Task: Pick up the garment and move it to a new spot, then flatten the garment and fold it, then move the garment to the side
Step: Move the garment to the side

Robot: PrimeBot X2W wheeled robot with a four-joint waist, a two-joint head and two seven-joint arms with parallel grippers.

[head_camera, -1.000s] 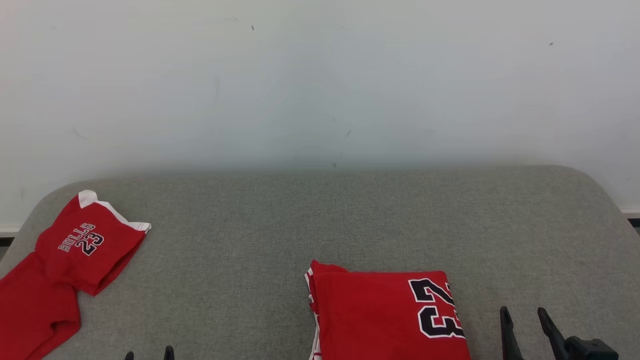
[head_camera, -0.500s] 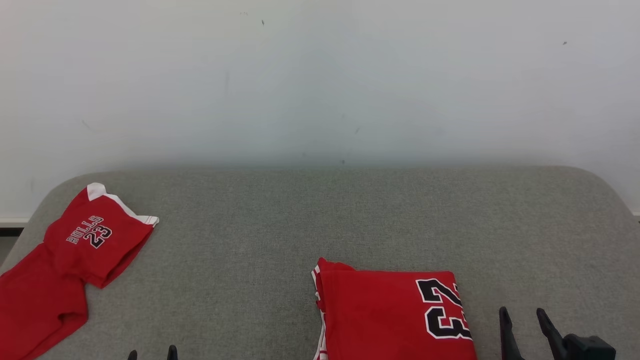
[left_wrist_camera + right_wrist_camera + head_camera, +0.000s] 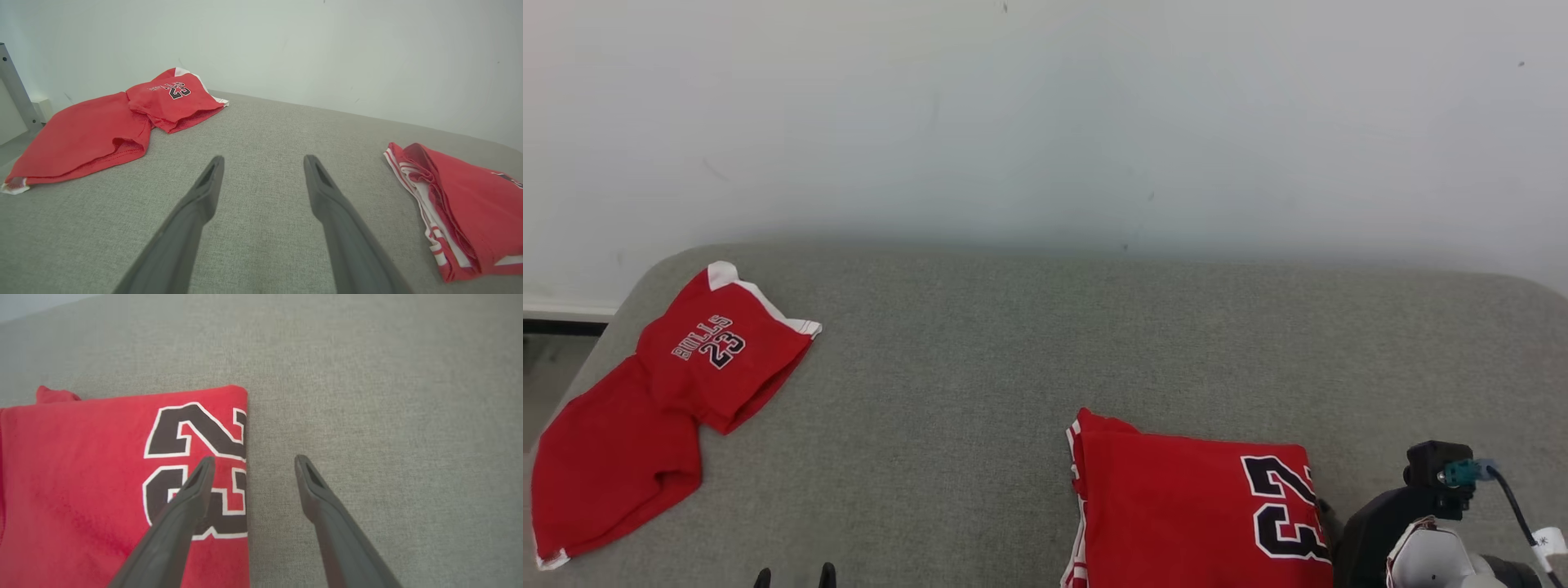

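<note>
Our right gripper (image 3: 254, 460), jaws wide and empty, straddles the right edge of the folded red jersey with black 23 (image 3: 102, 477). Folding looks done; we judge only moving it aside remains. Our left gripper (image 3: 263, 161) is also spread and empty.

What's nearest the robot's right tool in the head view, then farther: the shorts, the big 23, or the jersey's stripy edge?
1. Big 23: right beside the right tool.
2. Stripy edge: left of the 23.
3. Shorts: far left.
</note>
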